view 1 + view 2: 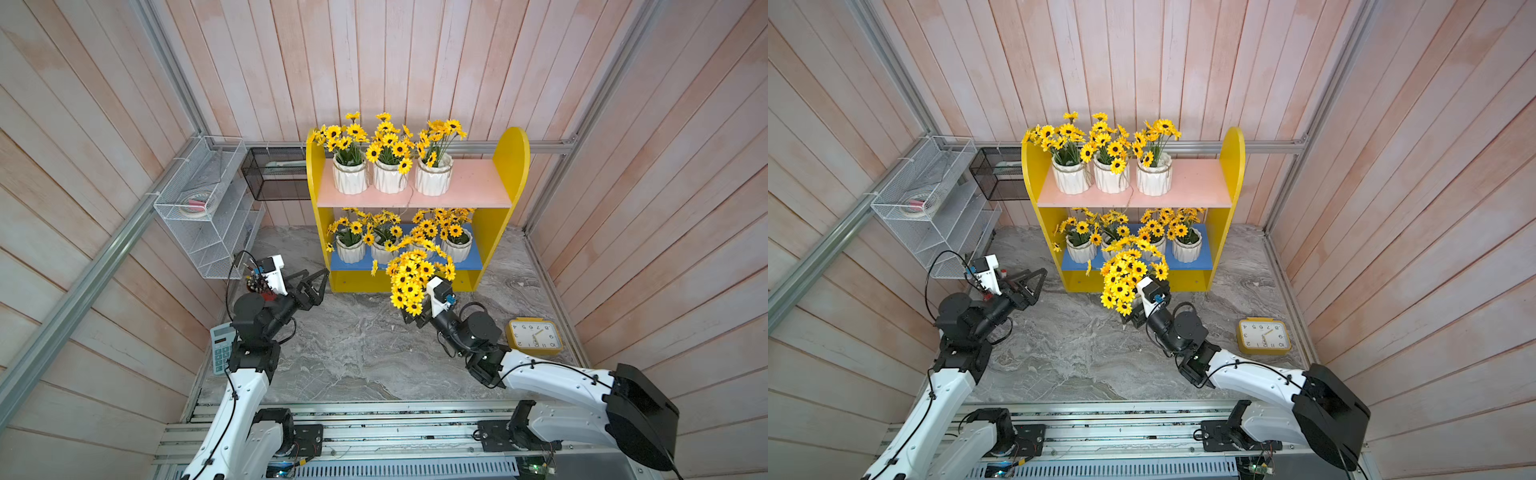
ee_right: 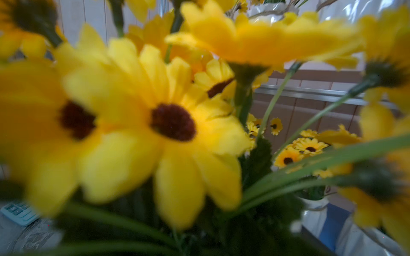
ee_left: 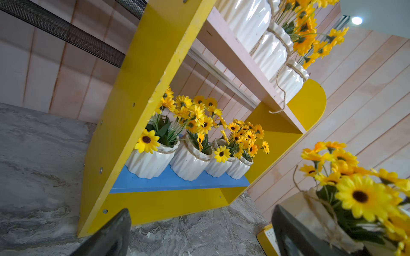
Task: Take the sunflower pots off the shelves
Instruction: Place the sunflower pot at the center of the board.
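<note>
The yellow shelves (image 1: 511,162) stand at the back of the marble top. Three sunflower pots (image 1: 389,176) sit on the pink upper board (image 1: 473,183), and several more (image 1: 350,249) on the blue lower board (image 1: 473,264). My right gripper (image 1: 409,311) is just in front of the shelves, holding another sunflower pot (image 1: 413,282). Its blooms hide the fingers and fill the right wrist view (image 2: 173,122). In the left wrist view that pot (image 3: 310,212) leans. My left gripper (image 1: 318,274) is open and empty by the shelves' lower left corner.
A white wire rack (image 1: 199,208) and a black mesh basket (image 1: 274,174) hang at the back left. A red pen cup (image 1: 262,291) and a calculator (image 1: 220,349) lie by the left arm. A yellow clock (image 1: 534,336) lies flat on the right.
</note>
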Controlling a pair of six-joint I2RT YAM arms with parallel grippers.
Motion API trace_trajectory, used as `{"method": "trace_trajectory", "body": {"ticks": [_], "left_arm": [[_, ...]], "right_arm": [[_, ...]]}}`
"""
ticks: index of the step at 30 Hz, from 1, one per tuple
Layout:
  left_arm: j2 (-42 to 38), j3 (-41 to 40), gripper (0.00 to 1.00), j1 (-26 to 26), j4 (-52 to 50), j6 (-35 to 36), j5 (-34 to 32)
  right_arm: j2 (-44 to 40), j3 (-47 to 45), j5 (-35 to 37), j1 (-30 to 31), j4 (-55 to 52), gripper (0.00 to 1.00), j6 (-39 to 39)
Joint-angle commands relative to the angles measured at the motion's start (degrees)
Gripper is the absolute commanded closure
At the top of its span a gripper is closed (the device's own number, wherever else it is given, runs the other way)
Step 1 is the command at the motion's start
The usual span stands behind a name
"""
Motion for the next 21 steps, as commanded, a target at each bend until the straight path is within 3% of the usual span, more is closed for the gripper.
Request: {"method": "trace_trajectory", "body": {"ticks": [1, 5, 11, 21], "left_arm": [[-2.8, -1.4, 0.00, -0.3, -2.1, 0.0, -7.3], [-6.1, -3.4, 0.00, -0.3, -5.3, -0.6, -13.9], [-7.8, -4.5, 0.00, -0.3, -7.0, -1.8, -14.3], [-9.7, -5.5, 0.00, -0.3, -8.7, -1.5, -13.7]], "right_arm": [[4.8, 0.0, 1.0, 1.8, 19.8, 1.00, 2.2], [15.0, -1.0, 1.3, 3.6, 33.4, 1.00, 0.7], [29.8, 0.1, 4.0, 3.7, 45.7, 1.00, 5.0], [48.5, 13.5, 0.0, 3.3, 45.7, 1.00, 6.3]]}}
